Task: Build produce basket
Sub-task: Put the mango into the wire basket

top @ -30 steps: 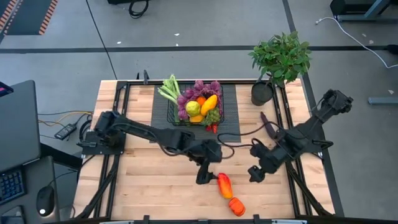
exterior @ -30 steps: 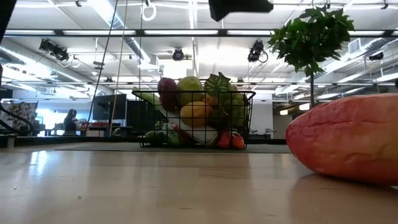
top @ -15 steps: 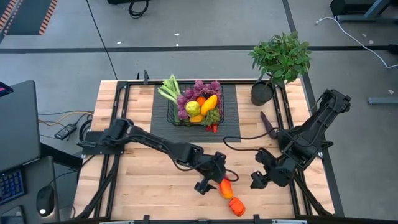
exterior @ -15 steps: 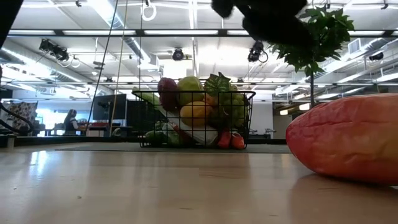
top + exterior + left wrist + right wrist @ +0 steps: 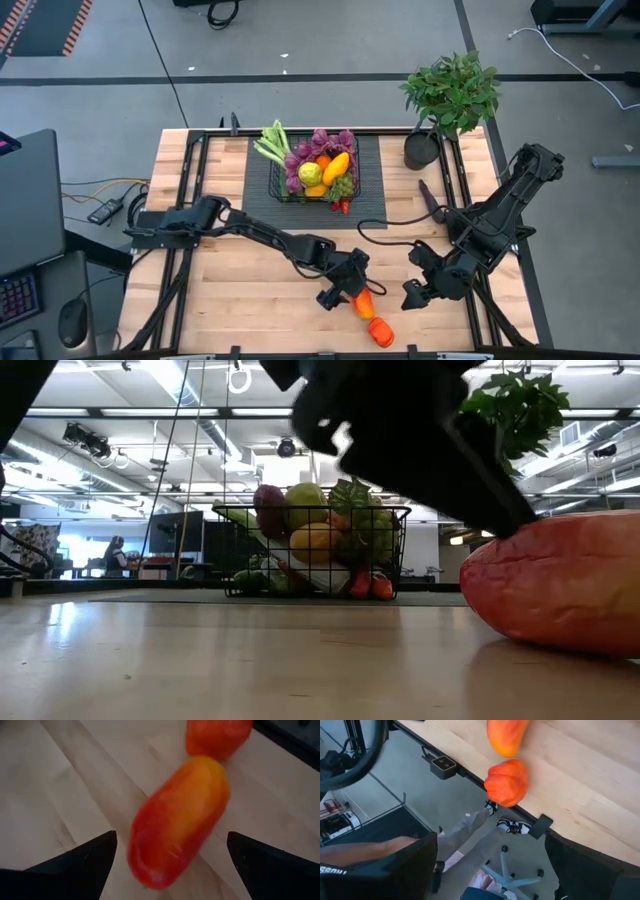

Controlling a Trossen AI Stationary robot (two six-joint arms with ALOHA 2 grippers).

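The black wire basket [image 5: 313, 172] stands on a dark mat at the table's far middle, piled with produce: leek, purple grapes, apple, yellow pepper. Two peppers lie on the wood near the front edge: a long red-orange one [image 5: 362, 303] and a rounder orange one [image 5: 381, 332]. My left gripper [image 5: 345, 293] is low over the long pepper [image 5: 175, 820], open; one finger [image 5: 85, 862] stands on each side of it without touching. My right gripper [image 5: 414, 293] hovers open to the right of the peppers.
A potted plant [image 5: 450, 95] stands at the far right corner. The orange pepper [image 5: 506, 782] lies close to the table's near edge. Beyond that edge, a person's legs and shoes [image 5: 507, 826] show below. In the low view a pepper [image 5: 560, 595] fills the right side.
My left gripper has come down and toward the near edge onto the long pepper, rolling its wrist so the fingers straddle it; it has stayed open. My right gripper has shifted a little toward the near edge. The peppers have kept their places.
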